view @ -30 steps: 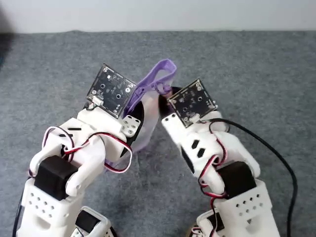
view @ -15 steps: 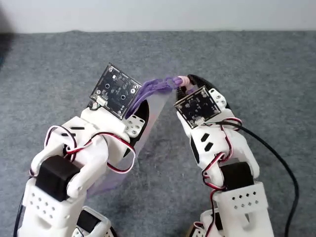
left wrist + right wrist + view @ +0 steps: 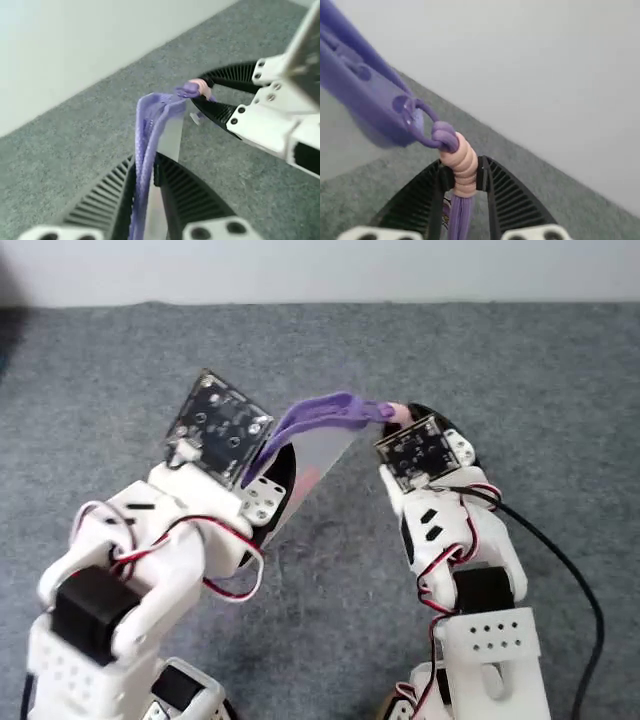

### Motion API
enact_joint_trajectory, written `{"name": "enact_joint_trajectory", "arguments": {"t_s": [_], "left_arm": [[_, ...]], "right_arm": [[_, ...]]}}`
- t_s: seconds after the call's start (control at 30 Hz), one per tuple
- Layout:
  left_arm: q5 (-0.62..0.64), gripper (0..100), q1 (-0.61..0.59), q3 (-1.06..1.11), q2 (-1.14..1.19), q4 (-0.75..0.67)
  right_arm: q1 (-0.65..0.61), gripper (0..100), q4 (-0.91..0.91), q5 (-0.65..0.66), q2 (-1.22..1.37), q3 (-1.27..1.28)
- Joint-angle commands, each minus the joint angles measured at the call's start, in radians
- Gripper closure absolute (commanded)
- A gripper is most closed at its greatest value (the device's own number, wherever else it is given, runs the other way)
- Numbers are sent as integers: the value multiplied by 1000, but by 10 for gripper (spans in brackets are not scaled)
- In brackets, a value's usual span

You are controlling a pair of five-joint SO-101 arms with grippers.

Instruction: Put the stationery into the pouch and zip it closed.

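Clamped on pouch (image 3: 318, 445) zip edge with left gripper (image 3: 146, 172), on pink zip pull (image 3: 455, 150) at pouch's other end with right gripper (image 3: 463, 170); next, pull along zip's long axis, away from left

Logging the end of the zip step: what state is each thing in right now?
pouch, held up by its top edge, zip looks closed along the visible stretch.
zip pull, pinched and drawn taut away from the pouch.
left claw, shut on the pouch's zip edge.
right claw, shut on the zip pull.
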Motion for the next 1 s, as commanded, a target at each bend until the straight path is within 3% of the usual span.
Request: {"name": "enact_joint_trajectory", "arguments": {"t_s": [0.0, 0.23, 0.57, 0.97], "left_arm": [[11, 991, -18, -143, -25, 15], [11, 991, -18, -200, -25, 55], [11, 991, -20, -249, -25, 92], [11, 991, -20, -245, -23, 97]], "right_arm": [[99, 991, -38, 12, 33, 43], [162, 991, -151, 54, 33, 161], [251, 991, -160, 52, 31, 181], [174, 991, -159, 46, 21, 164]]}}
